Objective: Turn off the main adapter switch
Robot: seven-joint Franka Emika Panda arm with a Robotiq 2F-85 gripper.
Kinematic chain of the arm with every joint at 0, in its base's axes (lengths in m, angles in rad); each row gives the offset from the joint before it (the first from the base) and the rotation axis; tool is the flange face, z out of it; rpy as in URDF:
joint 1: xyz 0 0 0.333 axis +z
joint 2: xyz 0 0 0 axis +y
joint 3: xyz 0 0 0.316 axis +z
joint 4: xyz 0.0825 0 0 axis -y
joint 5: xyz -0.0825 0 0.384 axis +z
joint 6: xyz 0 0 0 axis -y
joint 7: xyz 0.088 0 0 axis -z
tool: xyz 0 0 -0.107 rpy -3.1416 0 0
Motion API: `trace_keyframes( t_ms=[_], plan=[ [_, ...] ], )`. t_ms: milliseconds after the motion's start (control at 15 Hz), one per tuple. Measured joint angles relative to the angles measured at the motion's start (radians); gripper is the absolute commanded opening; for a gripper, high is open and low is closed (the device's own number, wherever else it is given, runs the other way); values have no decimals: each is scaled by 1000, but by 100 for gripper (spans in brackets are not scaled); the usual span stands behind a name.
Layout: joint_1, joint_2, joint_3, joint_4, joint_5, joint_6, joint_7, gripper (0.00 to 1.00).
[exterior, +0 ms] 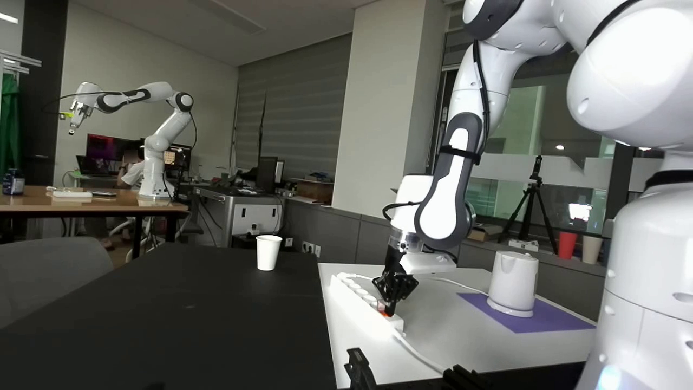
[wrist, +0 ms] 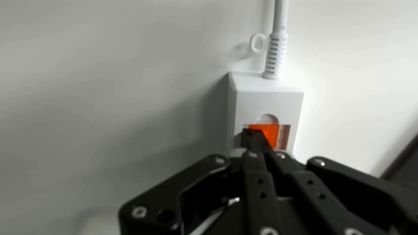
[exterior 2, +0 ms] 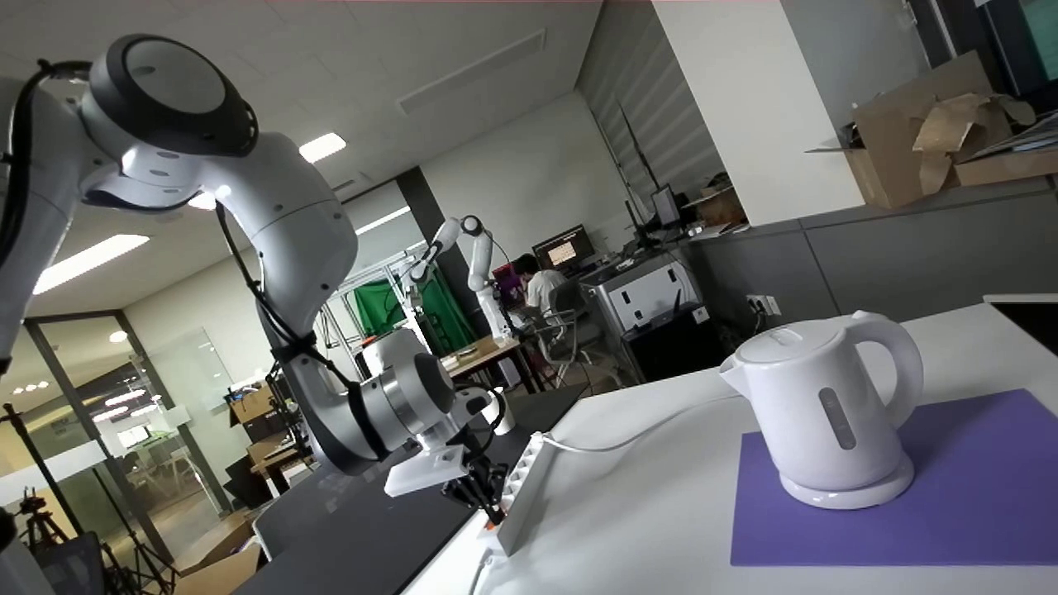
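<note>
The adapter is a long white power strip (wrist: 249,104) lying on the white table, and it also shows in both exterior views (exterior: 354,299) (exterior 2: 526,506). The main adapter switch (wrist: 270,133) is orange-red and sits at the end near the cable. My gripper (wrist: 255,133) is shut, with its black fingertips together and nothing between them. It points down onto the left part of the switch in the wrist view and hides that part. The tips look to be on or just above the switch; contact is hard to tell. In an exterior view a bit of orange (exterior: 384,313) shows beside the fingertip.
A white kettle (exterior: 513,284) stands on a purple mat (exterior 2: 975,496), its cable running to the far end of the strip. A white cup (exterior: 268,252) stands on the adjoining black table (exterior: 162,325). A white cable (wrist: 280,19) leaves the strip's switch end.
</note>
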Motion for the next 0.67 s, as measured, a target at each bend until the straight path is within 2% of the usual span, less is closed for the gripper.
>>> trace_keyframes(
  t_ms=[533,600,667],
  plan=[
    [-9,-110,130,2,27,-214,-22,0],
    [-9,-127,143,2,34,-236,-27,26],
    [-9,-143,154,2,38,-259,-33,28]
  ],
)
